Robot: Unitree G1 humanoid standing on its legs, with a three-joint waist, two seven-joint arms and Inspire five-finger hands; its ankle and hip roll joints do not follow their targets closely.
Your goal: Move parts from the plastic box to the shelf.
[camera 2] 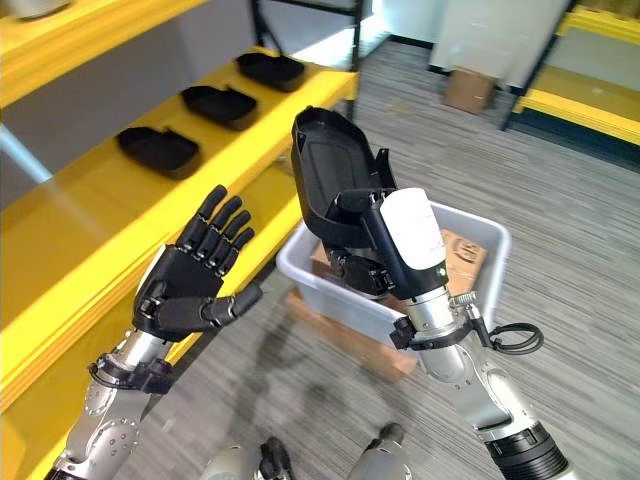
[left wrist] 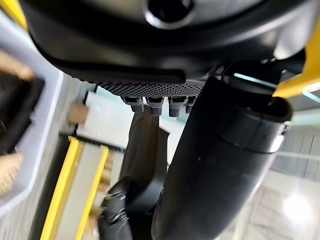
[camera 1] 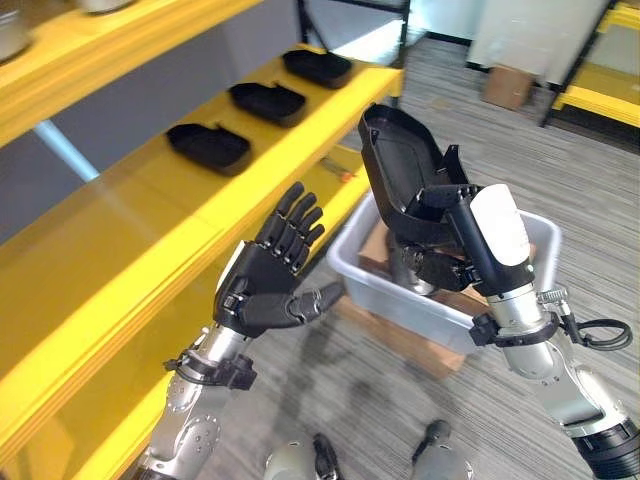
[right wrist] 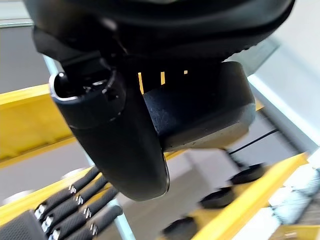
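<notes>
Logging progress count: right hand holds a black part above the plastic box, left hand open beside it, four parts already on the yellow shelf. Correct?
Not quite: the left eye view shows three black parts on the yellow shelf, not four. The rest holds: the right hand grips a black part above the plastic box, and the left hand is open beside it.

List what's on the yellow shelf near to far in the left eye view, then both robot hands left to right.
Yellow shelf: nearest black part → middle black part → farthest black part. Then: left robot hand, open → right robot hand, gripping held black part.
</notes>
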